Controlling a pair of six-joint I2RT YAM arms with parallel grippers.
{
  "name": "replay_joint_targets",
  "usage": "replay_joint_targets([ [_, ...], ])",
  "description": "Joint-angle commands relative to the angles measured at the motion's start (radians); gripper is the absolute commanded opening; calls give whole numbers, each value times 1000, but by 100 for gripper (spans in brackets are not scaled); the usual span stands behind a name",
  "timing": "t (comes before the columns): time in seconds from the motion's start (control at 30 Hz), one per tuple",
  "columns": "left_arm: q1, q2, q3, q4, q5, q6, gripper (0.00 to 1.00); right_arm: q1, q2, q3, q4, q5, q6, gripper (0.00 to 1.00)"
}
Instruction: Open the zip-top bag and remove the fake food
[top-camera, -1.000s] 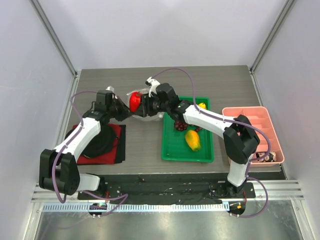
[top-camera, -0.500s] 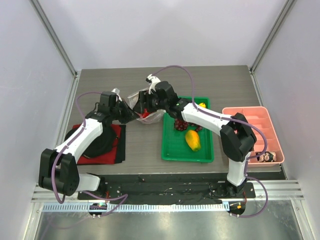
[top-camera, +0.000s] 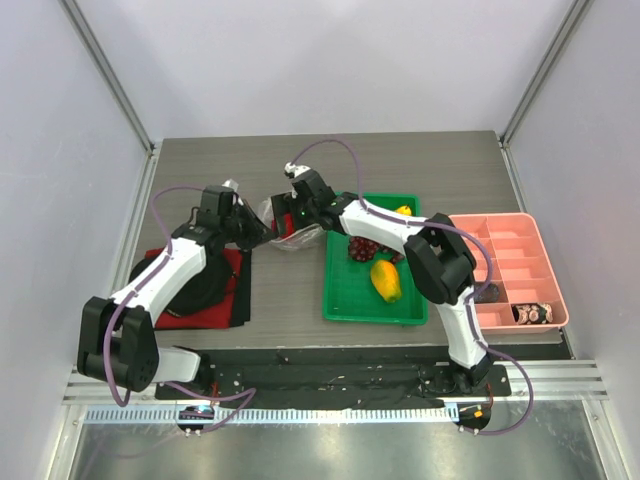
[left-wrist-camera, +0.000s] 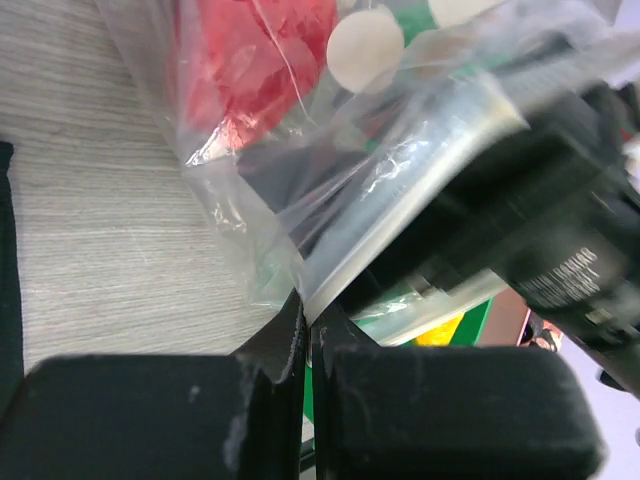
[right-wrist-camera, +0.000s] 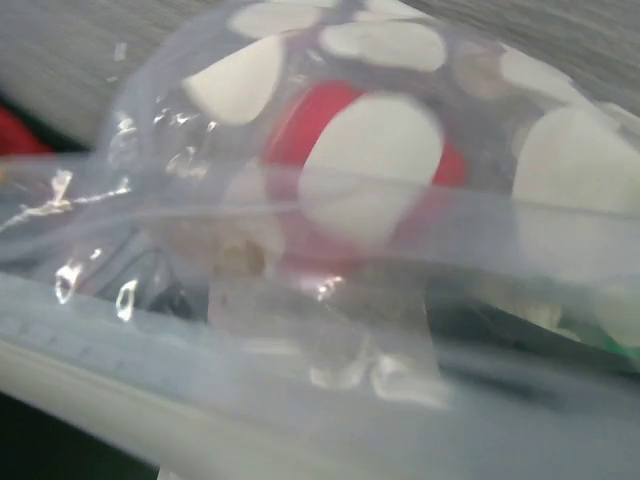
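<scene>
The zip-top bag (top-camera: 302, 241) is clear with white dots and lies by the green tray's far left corner. My left gripper (top-camera: 257, 232) is shut on its zip edge; in the left wrist view the jaws (left-wrist-camera: 305, 308) pinch the film of the bag (left-wrist-camera: 400, 150). A glossy red piece (left-wrist-camera: 250, 60) sits inside the bag, seen through dotted film in the right wrist view (right-wrist-camera: 295, 125). My right gripper (top-camera: 292, 213) is at the bag's top; its fingers are hidden by plastic. A yellow piece (top-camera: 385, 280) and a grape cluster (top-camera: 362, 248) lie in the tray.
The green tray (top-camera: 350, 300) is at centre right, with a pink divided tray (top-camera: 500, 232) to its right. A red cloth (top-camera: 238, 290) with a black object on it lies under my left arm. Grey walls close in the table's sides.
The red piece, held high between the grippers a second ago, is now low inside the bag. My right gripper has shifted down over the bag. The left grip is unchanged.
</scene>
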Motion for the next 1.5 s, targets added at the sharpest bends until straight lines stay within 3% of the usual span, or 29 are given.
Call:
replay_joint_targets([
  [0.0, -10, 11, -21, 42, -23, 7, 0, 7, 33, 59, 0, 148, 118, 100],
  [0.2, -18, 21, -39, 62, -42, -1, 0, 10, 55, 56, 43, 248, 256, 100],
  [0.43, -27, 24, -51, 76, -52, -10, 0, 47, 37, 27, 161, 308, 268, 100],
  [0.8, -32, 10, -62, 70, -94, -13, 0, 63, 227, 163, 132, 427, 264, 94],
  [0.93, -32, 13, -62, 68, -101, -12, 0, 64, 253, 165, 161, 432, 209, 80],
  [1.03, -33, 12, -58, 60, -115, -9, 0, 64, 229, 133, 196, 408, 175, 62],
  [1.07, -32, 12, -56, 60, -120, -7, 0, 66, 215, 118, 205, 400, 159, 49],
  [1.1, -33, 12, -53, 59, -118, -4, 0, 64, 198, 105, 207, 391, 152, 45],
  [1.2, -32, 19, -42, 51, -127, 7, 0, 67, 124, 74, 190, 363, 109, 42],
  [1.33, -33, 33, -31, 43, -147, 16, 0, 69, 54, 148, 5, 271, 80, 35],
  [1.47, -32, 33, -19, 45, -146, 16, 0, 64, -63, 121, -72, 175, 79, 22],
])
